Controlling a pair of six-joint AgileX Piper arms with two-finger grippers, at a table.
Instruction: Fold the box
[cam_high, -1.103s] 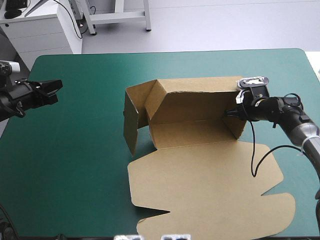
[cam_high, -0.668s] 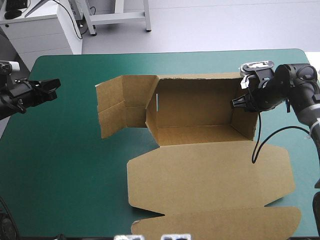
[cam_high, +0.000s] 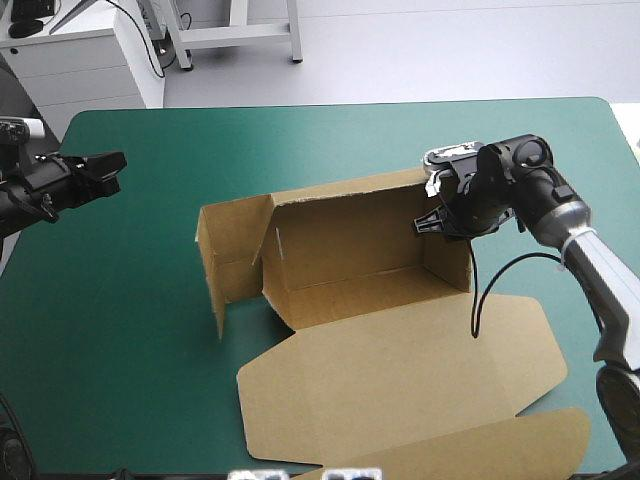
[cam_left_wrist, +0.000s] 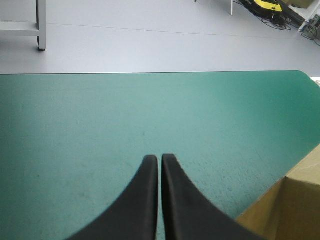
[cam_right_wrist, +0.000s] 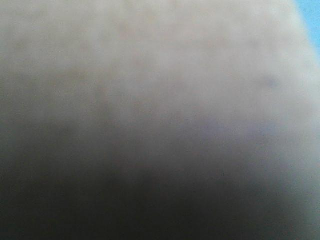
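In the middle of the counter (cam_high: 130, 330) with the teal-green cover: a brown cardboard box (cam_high: 350, 250), cut from one big sheet and half built. Turned a little, with its right end nearer the far edge than its left end. Long back wall up. Short right end wall up too. At the left end, a flap wall standing and bent out to the side, not tucked in. Open on top. Big flat lid part lying on the cover, reaching all the way down to the near edge.

At the top of the right end wall: the right gripper (cam_high: 430, 222), with its arm bent down over the box. Right up against the wall there. From its own camera, a pale greyish surface, very close and blurry, filling nearly everything. Cannot tell if open or closed on the wall.

Far off at the left edge of the counter: the left gripper (cam_high: 108, 172), pointing past the far side of the box and well apart from it. Two broad black fingers (cam_left_wrist: 145, 200) pressed together, tips meeting in a point, holding nothing. Under and ahead of them, bare teal-green cover. Off to one side of them, one brown corner of the box.
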